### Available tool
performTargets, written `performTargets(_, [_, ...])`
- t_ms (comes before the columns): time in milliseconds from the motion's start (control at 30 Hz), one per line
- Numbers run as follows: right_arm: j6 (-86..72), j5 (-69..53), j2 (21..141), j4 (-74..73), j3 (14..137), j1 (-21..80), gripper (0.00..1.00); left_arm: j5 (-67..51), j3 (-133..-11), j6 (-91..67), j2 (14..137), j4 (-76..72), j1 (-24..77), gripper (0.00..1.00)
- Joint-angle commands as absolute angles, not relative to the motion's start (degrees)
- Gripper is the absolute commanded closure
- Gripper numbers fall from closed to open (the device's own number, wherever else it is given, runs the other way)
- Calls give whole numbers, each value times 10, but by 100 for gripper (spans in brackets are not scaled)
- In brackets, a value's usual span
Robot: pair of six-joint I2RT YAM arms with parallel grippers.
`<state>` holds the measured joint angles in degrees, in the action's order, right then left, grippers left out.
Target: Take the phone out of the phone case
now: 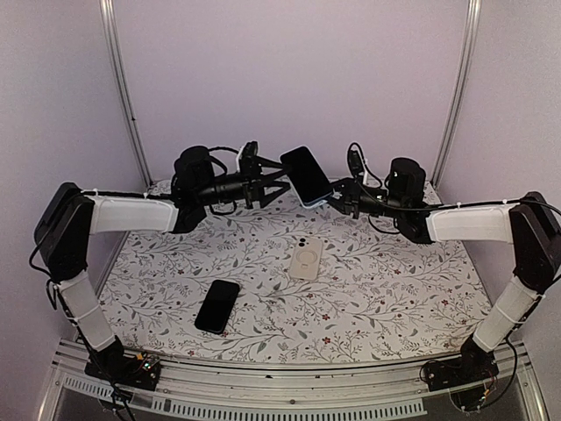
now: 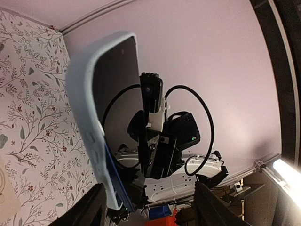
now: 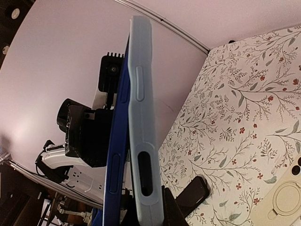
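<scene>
The phone (image 1: pixel 306 174), dark screen up, hangs in the air at the back of the table between both arms, inside a pale blue phone case (image 3: pixel 143 132). In the right wrist view the phone's dark blue edge (image 3: pixel 117 155) stands apart from the case along one side. My right gripper (image 1: pixel 334 196) is shut on the case's lower end, one dark finger (image 3: pixel 171 212) against its back. My left gripper (image 1: pixel 279 181) is open beside the phone's left end. In the left wrist view the case (image 2: pixel 87 127) passes close to the left finger (image 2: pixel 89 207), untouched by the other.
A bare black phone (image 1: pixel 217 305) lies flat on the floral cloth near the front. A cream case with a ring (image 1: pixel 306 258) lies at mid-table, below the held phone. Purple walls and metal posts close in the back and sides.
</scene>
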<state>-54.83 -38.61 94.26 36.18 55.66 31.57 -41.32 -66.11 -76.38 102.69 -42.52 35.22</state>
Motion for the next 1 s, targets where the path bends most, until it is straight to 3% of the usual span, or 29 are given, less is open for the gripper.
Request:
performTargets(0, [-553,-365,955,423,580,310,100,-420,-638,-742,996,-417,348,35])
performTargets(967, [-561,-376,993,461,639,315,100,-427,-677,-769,1033,-453,397,35])
